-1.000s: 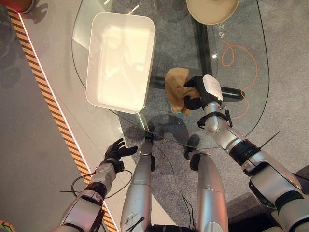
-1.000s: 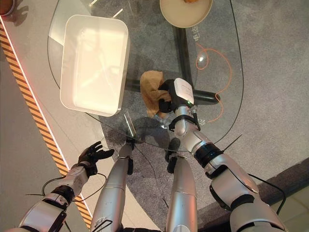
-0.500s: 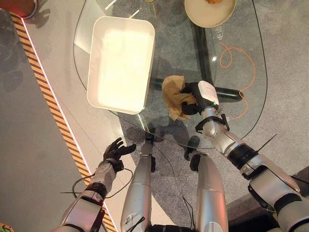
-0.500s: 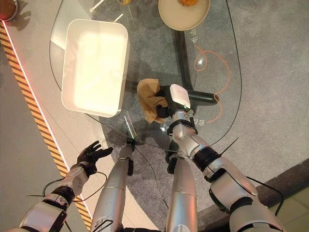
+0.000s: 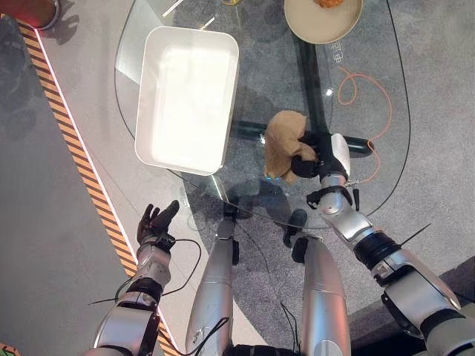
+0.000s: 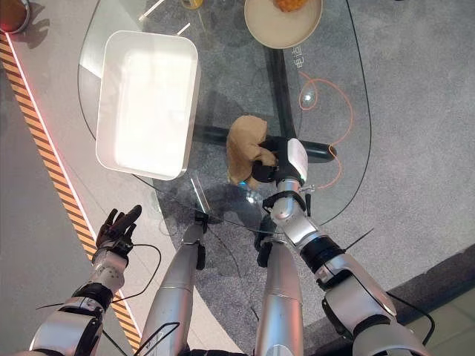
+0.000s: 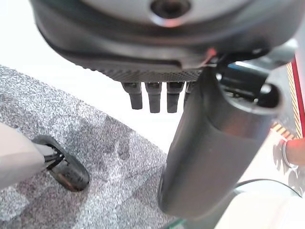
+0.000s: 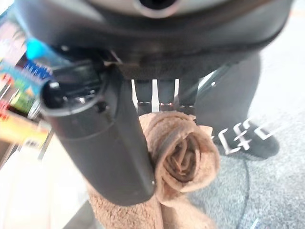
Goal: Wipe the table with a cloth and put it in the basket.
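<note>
Cloth (image 5: 286,142) dragged further from the white basket (image 5: 185,89), right hand (image 5: 318,157) clenching it, left hand (image 5: 154,222) relaxed, beside the glass table (image 5: 371,59).

Layout of the counter, with the cloth at its near middle

The basket (image 5: 187,89) sits on the left part of the counter (image 5: 371,89), its near end reaching the counter's near left edge. The cloth (image 5: 285,142) lies right of the basket, apart from it, near the counter's near edge, with the right robot hand (image 5: 320,154) touching its right side (its fingers curl round the bunched cloth in the right wrist view). A bowl (image 5: 322,18) stands at the far edge, right of the basket and well beyond the cloth. The left robot hand (image 5: 154,224) is off the counter, over the floor nearer than the basket, by a striped floor line (image 5: 74,152) that runs left of the counter.
</note>
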### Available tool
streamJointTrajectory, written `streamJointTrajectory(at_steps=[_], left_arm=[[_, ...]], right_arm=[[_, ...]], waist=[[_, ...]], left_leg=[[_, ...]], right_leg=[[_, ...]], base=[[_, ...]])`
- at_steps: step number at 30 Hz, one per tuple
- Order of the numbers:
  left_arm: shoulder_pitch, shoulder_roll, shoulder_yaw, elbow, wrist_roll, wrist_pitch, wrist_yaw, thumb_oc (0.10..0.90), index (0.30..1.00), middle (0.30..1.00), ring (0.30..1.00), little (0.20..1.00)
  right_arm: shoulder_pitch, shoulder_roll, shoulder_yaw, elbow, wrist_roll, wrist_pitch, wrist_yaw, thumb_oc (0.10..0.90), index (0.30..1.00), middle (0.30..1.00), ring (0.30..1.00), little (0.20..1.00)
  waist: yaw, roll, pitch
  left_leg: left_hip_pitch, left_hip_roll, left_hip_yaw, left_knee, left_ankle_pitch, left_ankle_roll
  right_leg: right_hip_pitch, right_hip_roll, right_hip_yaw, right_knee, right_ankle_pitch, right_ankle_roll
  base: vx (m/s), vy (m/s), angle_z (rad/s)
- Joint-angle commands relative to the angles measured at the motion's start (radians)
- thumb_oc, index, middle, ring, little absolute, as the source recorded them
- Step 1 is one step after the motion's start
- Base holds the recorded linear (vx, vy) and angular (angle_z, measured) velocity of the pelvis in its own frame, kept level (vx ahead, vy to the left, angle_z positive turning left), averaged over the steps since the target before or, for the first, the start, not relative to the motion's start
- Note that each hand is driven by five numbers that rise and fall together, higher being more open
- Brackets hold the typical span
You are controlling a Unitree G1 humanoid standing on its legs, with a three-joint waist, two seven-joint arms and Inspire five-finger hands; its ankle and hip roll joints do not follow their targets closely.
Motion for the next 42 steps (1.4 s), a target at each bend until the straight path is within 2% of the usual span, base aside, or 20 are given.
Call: streamJointTrajectory(at_steps=[1,8,11,14,22,30,38,42], left_arm=[[0.052,0.035,0.060,-0.014,-0.037,-0.089,0.036,0.800,0.900,0.900,0.900,0.900],[0.061,0.047,0.092,-0.017,-0.057,-0.110,0.042,0.800,0.900,0.900,0.900,0.900],[0.069,0.047,0.107,-0.020,-0.053,-0.153,0.064,0.800,0.900,0.900,0.900,0.900],[0.080,0.049,0.124,-0.049,-0.011,-0.229,0.139,0.800,0.900,0.900,0.900,0.900],[0.080,0.070,0.178,-0.109,0.121,-0.356,0.384,0.800,0.900,0.900,0.900,0.900],[0.049,0.105,0.222,-0.136,0.235,-0.431,0.544,0.800,0.900,0.900,0.900,0.900],[0.041,0.096,0.202,-0.252,0.275,-0.514,0.506,0.800,0.900,0.900,0.900,0.900],[0.032,0.095,0.191,-0.353,0.265,-0.534,0.432,0.800,0.900,0.900,0.900,0.900]], right_arm=[[-0.025,-0.033,-0.058,-0.143,0.000,-0.111,-0.081,0.100,0.300,0.300,0.300,0.200],[0.006,-0.054,-0.101,-0.181,0.016,-0.156,-0.078,0.100,0.300,0.300,0.300,0.200],[0.014,-0.056,-0.131,-0.229,0.039,-0.179,-0.069,0.100,0.300,0.300,0.300,0.200],[0.032,-0.053,-0.158,-0.273,0.060,-0.195,-0.071,0.100,0.300,0.300,0.300,0.200],[0.079,-0.041,-0.208,-0.334,0.041,-0.235,-0.106,0.100,0.300,0.300,0.300,0.200],[0.086,-0.043,-0.222,-0.377,0.061,-0.226,-0.113,0.100,0.300,0.300,0.300,0.200],[0.087,-0.036,-0.236,-0.424,0.049,-0.218,-0.097,0.100,0.300,0.300,0.300,0.200],[0.101,-0.025,-0.255,-0.468,0.021,-0.223,-0.079,0.100,0.300,0.300,0.300,0.200]], waist=[[-0.018,-0.020,-0.023],[-0.026,-0.021,-0.023],[-0.029,-0.022,-0.023],[-0.030,-0.023,-0.023],[-0.029,-0.028,-0.023],[-0.028,-0.034,-0.023],[-0.026,-0.030,-0.023],[-0.027,-0.027,-0.023]], left_leg=[[0.007,-0.059,0.086,0.140,-0.149,0.074],[0.012,-0.060,0.086,0.143,-0.152,0.075],[0.014,-0.061,0.088,0.136,-0.150,0.075],[0.016,-0.061,0.088,0.131,-0.149,0.074],[0.026,-0.062,0.082,0.119,-0.146,0.072],[0.039,-0.057,0.079,0.106,-0.138,0.067],[0.048,-0.057,0.082,0.094,-0.133,0.065],[0.047,-0.057,0.085,0.093,-0.135,0.065]], right_leg=[[0.016,0.061,0.041,-0.148,0.102,0.043],[0.025,0.059,0.045,-0.150,0.099,0.041],[0.028,0.058,0.044,-0.155,0.099,0.043],[0.030,0.057,0.046,-0.159,0.099,0.045],[0.038,0.061,0.048,-0.157,0.094,0.047],[0.056,0.059,0.045,-0.162,0.090,0.044],[0.069,0.056,0.045,-0.167,0.088,0.043],[0.068,0.054,0.046,-0.170,0.089,0.047]], base=[[0.00,0.000,0.00],[0.00,0.000,0.00],[0.00,0.000,0.00],[0.00,0.000,0.00],[0.00,0.000,0.00],[0.00,0.000,0.00],[0.00,0.000,0.00],[0.00,0.000,0.00]])
